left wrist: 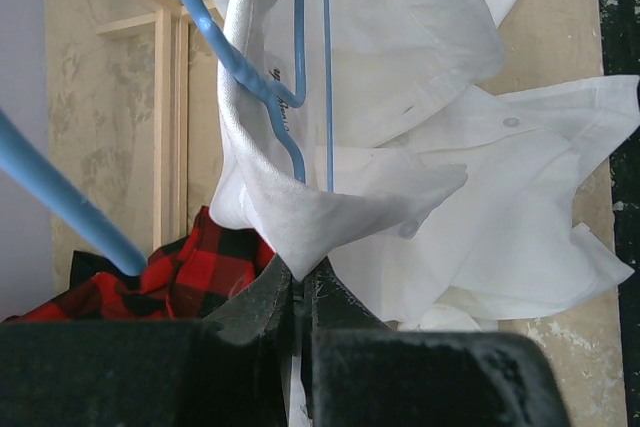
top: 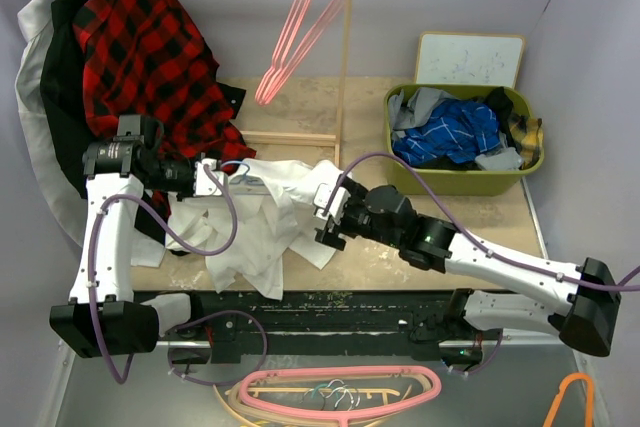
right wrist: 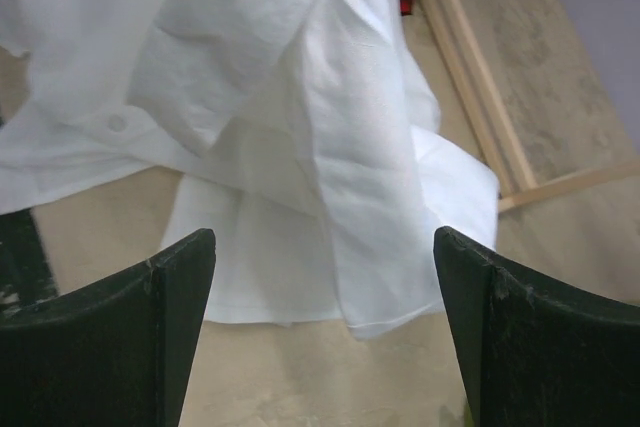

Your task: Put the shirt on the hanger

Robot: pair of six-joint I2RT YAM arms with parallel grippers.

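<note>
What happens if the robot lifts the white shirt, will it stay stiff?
Probably floppy: the shirt sags in folds below the left gripper pinching it. Likely light too: one pinch and the thin hanger seem to hold it up.

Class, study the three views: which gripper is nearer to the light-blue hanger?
Left. The left gripper pinches the shirt close beside the hanger wire. The right gripper stands open at the shirt's far side, away from the hanger.
</note>
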